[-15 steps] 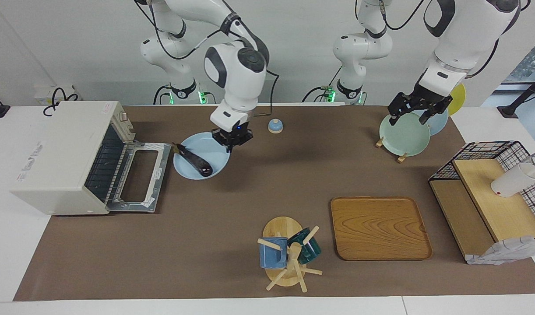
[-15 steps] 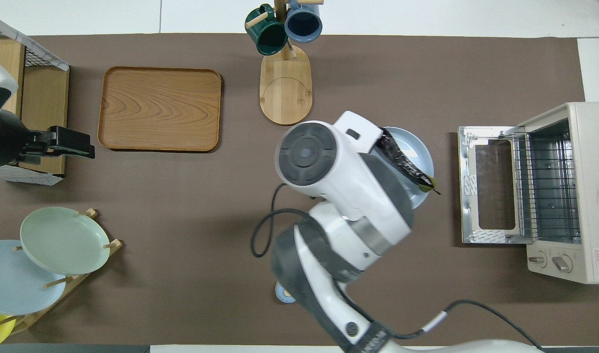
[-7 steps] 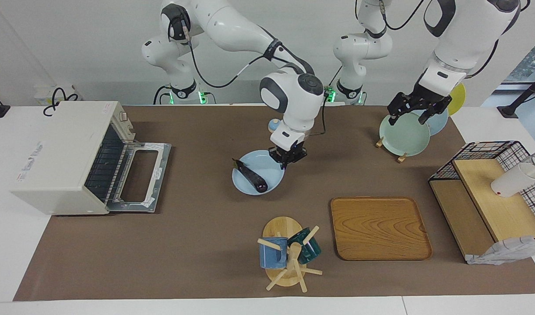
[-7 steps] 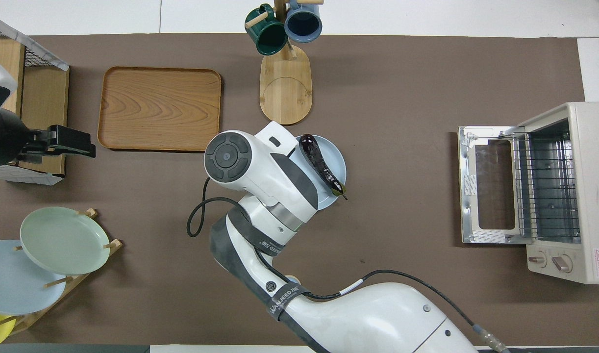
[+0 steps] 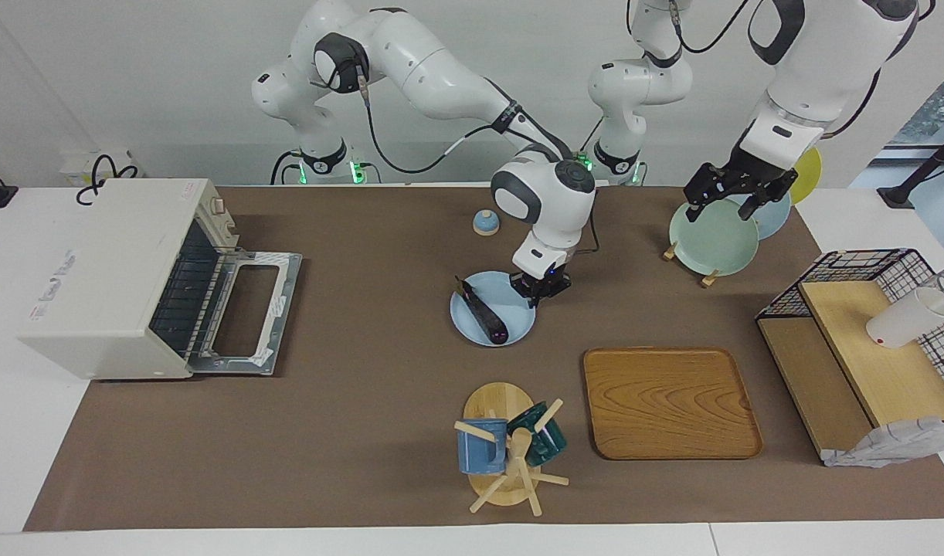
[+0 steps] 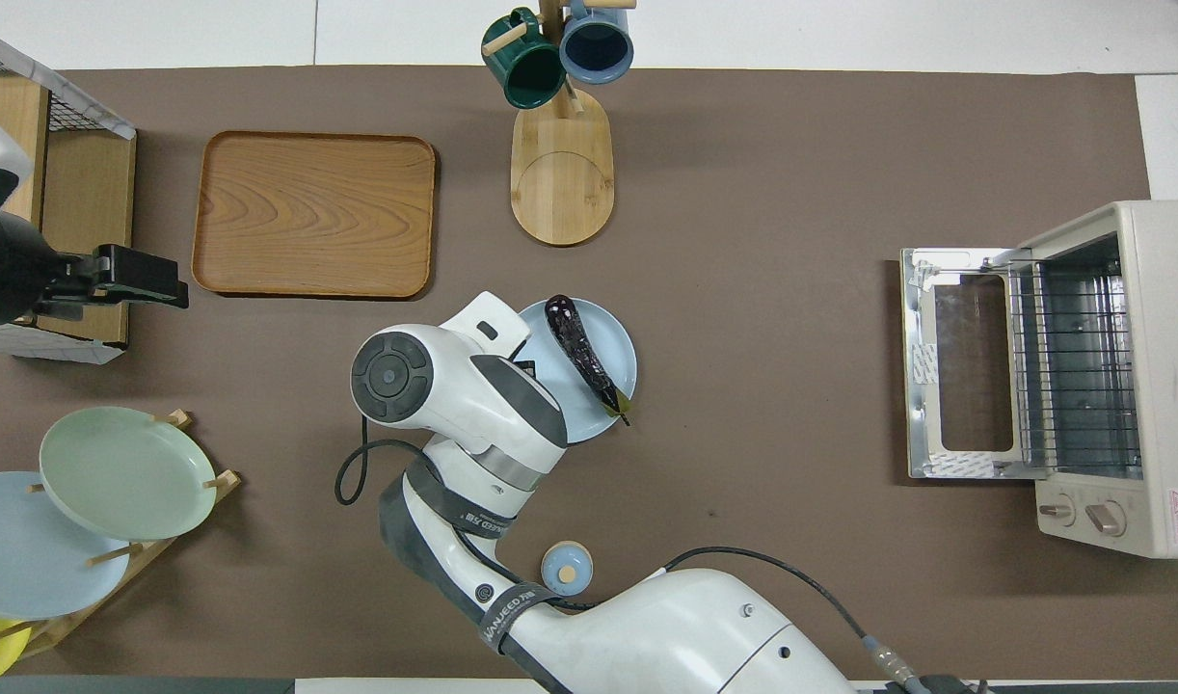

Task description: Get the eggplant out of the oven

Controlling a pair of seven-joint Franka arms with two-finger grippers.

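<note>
Brown table mat (image 5: 364, 401): eggplant (image 5: 483, 313) on light blue plate (image 5: 472, 328), oven (image 5: 124, 278) open.

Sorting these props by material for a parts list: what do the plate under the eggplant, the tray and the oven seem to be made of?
Light blue plate: probably glazed ceramic or melamine, given its smooth, even colour.
Tray: wood, or a wood-look finish, showing grain rings and a matte surface.
Oven: off-white painted metal body, likely, with a bare silvery metal door frame and wire rack.
</note>
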